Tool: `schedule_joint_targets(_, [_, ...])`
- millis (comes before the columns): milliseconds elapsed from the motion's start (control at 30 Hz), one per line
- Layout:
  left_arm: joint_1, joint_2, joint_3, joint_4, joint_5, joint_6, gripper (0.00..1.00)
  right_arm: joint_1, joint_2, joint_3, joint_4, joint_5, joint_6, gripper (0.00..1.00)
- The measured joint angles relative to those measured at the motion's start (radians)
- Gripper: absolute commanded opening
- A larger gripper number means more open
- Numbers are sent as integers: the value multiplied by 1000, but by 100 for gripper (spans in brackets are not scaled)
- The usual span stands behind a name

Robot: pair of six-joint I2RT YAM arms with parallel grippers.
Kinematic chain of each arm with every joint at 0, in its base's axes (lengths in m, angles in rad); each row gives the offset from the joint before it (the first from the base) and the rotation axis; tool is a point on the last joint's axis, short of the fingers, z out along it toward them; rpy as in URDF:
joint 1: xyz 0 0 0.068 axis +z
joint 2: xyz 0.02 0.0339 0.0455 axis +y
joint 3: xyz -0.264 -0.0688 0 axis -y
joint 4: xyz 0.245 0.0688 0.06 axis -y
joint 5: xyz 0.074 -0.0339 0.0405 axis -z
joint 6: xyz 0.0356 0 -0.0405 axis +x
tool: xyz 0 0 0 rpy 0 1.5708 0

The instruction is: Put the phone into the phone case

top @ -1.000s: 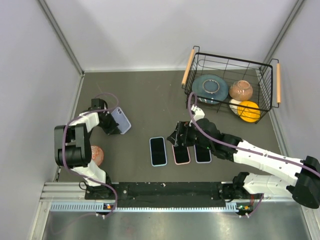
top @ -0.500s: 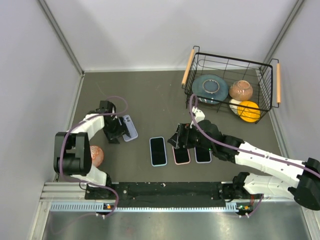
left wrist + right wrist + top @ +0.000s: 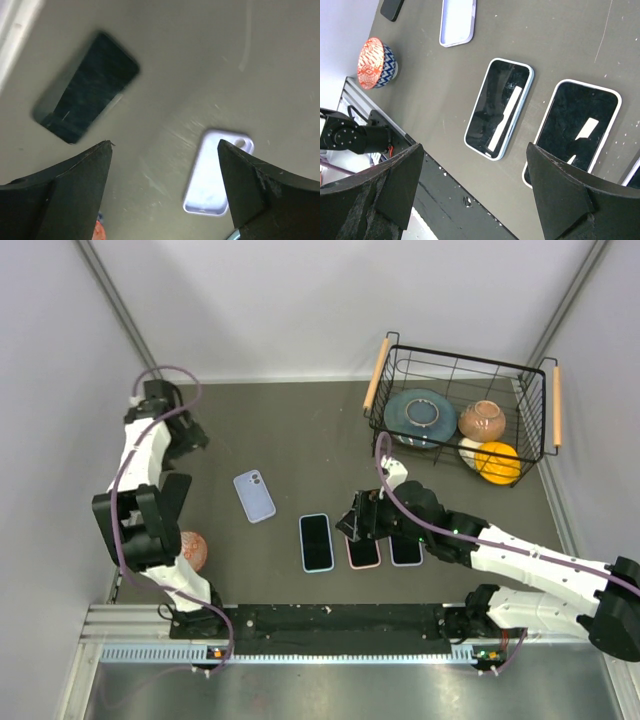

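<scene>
While the left arm (image 3: 140,452) reaches far back, the left hand (image 3: 164,150) gapes.

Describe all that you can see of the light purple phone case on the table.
The light purple phone case is a thin, matte shell that looks like plastic, with rounded corners and a camera cut-out near one end. It looks empty. It lies flat and slightly slanted on the dark table, apart from the blue-edged phone beside it. Only the table touches it.

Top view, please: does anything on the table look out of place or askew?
The lavender phone case lies skewed, apart from the neat row of three phones; nothing looks spilled or damaged.
</scene>
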Motion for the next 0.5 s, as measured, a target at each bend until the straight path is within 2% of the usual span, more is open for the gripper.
schedule_joint_targets(67, [77, 28, 53, -3, -24, 10, 71, 0, -1, 0, 0, -5, -13, 84])
schedule_joint_targets(133, [150, 64, 89, -6, -43, 23, 47, -1, -2, 0, -1, -6, -24, 84])
schedule_joint_targets(167, [175, 80, 97, -5, -52, 27, 24, -2, -3, 0, -1, -7, -31, 84])
schedule_joint_targets(233, [227, 120, 103, -5, -102, 47, 0, -5, -5, 0, -1, -10, -44, 84])
schedule_joint_targets(500, [259, 353, 146, -39, -276, 78, 0, -12, -7, 0, -1, -23, -84, 84])
